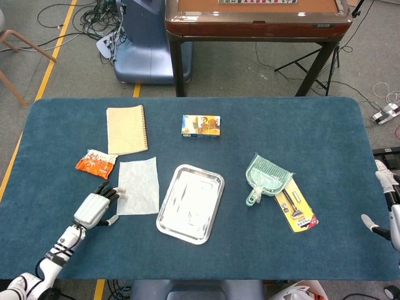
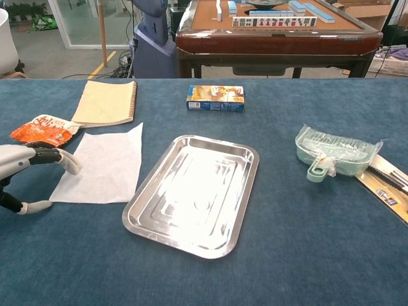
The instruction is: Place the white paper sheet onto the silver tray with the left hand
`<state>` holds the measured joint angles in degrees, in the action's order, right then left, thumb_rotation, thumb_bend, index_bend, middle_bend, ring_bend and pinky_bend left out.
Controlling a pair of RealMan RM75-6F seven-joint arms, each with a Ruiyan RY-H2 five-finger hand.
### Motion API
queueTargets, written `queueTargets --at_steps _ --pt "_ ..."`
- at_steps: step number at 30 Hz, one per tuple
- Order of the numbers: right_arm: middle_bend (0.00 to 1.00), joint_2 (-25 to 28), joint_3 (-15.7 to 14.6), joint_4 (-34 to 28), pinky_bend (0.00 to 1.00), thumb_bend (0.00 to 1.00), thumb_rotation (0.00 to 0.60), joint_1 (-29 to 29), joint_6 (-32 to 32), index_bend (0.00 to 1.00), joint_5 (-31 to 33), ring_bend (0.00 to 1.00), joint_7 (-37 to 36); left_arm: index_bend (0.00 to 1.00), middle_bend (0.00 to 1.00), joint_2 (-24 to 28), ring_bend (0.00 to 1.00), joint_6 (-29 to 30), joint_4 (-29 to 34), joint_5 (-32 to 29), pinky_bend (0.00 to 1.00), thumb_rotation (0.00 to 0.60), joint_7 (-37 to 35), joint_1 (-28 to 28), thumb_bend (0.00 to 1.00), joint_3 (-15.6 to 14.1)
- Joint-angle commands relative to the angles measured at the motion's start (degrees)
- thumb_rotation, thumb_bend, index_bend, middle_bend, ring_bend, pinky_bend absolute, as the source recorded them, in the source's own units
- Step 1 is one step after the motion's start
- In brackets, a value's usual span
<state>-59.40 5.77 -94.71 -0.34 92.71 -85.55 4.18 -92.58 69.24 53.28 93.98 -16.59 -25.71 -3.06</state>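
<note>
Head view: left hand near the surface's left front edge, fingers apart, touching one paper sheet. Just beside it lies one silver tray. Right hand: can't tell. Farther back, one box, print unreadable.
</note>
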Motion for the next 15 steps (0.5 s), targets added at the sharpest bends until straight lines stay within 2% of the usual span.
queueTargets --at_steps 1,9,15 --pt "0.18 0.0 0.0 0.1 0.17 0.11 0.6 -0.1 0.1 0.11 0.1 0.1 -0.1 0.3 0.2 -0.2 0.19 -0.2 -0.1 0.0 0.04 0.6 -0.2 -0.2 0.32 0.0" --pt "0.18 0.0 0.1 0.4 0.17 0.11 0.6 -0.5 0.3 0.11 0.4 0.1 -0.6 0.32 0.2 -1.6 0.19 -0.4 -0.9 -0.5 0.04 0.6 -0.6 -1.4 0.44 0.7" --pt "0.18 -0.1 0.1 0.7 0.17 0.11 0.6 -0.4 0.1 0.11 0.4 0.1 -1.0 0.38 0.2 -2.4 0.19 -0.3 -1.6 -0.8 0.04 0.6 -1.1 -2.3 0.47 1.5"
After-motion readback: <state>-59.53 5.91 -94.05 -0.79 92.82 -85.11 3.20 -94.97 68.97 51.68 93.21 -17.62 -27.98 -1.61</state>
